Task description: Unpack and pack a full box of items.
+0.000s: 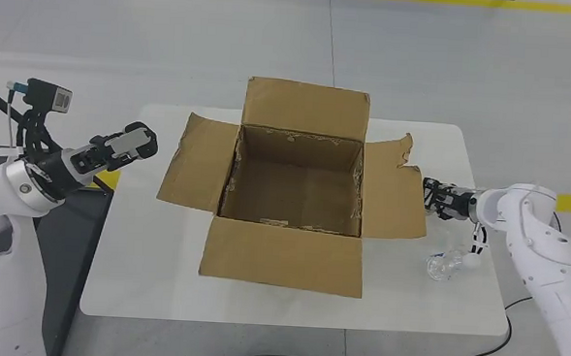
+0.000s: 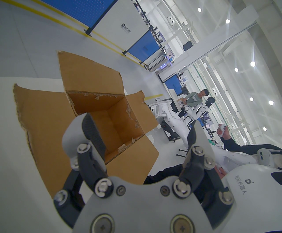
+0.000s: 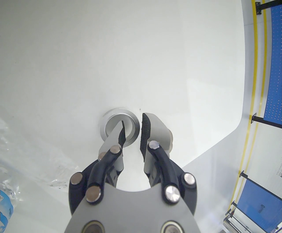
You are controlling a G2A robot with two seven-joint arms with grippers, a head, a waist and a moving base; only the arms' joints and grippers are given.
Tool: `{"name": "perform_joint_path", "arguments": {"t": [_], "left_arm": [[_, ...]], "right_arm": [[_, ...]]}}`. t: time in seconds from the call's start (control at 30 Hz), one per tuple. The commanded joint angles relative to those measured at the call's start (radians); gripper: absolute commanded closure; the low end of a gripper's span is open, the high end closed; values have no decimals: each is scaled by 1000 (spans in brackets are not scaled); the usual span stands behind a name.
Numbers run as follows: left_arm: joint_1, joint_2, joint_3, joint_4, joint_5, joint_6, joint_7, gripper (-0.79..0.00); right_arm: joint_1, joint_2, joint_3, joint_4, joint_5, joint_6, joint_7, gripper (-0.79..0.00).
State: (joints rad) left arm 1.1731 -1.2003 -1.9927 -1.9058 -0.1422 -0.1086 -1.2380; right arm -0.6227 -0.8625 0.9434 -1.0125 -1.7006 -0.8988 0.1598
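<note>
At the centre of the surface stands the box, all four flaps folded out and its floor bare. At about 4 o'clock from it a clear bottle lies on the surface, apart from the cardboard. By this layout the unpacking looks finished or nearly so. The packing half is not yet begun, since nothing sits inside and neither arm carries anything. The only other item that can be made out is a metal ring under the right pads, so I cannot tell how many items belong to the full load.

The left end effector hangs at 9 o'clock from the box, beyond the surface's edge, released with its fingers spread wide and nothing between them. The right end effector sits at 3 o'clock, just beside the right flap. It is also released, its pads parted by a narrow gap and holding nothing. The bottle is near it, toward 5 o'clock.

The top view gives the box's whole floor. The left wrist view looks in at a slant, so the near wall hides part of that floor, but it brings out torn paper along the inner rim. The right wrist view adds a metal ring lying on the surface right under the pads. It also shows a blue label on the crumpled bottle, which the top view renders as a plain clear shape.
</note>
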Motion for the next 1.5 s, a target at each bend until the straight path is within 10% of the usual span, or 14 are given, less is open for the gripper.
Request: {"name": "perform_joint_path", "arguments": {"t": [0.0,0.43,0.63,1.47], "left_arm": [[0,0,0,0,0,0,0,-785],[0,0,0,0,0,0,0,-785],[0,0,0,0,0,0,0,-785],[0,0,0,0,0,0,0,-785]], "right_arm": [[0,0,3,0,1,0,0,-231],[-33,20,61,-44,5,-10,-22,-403],[-63,36,106,-66,24,-22,-55,-785],[-261,126,391,-180,121,-65,-328,-785]]}}
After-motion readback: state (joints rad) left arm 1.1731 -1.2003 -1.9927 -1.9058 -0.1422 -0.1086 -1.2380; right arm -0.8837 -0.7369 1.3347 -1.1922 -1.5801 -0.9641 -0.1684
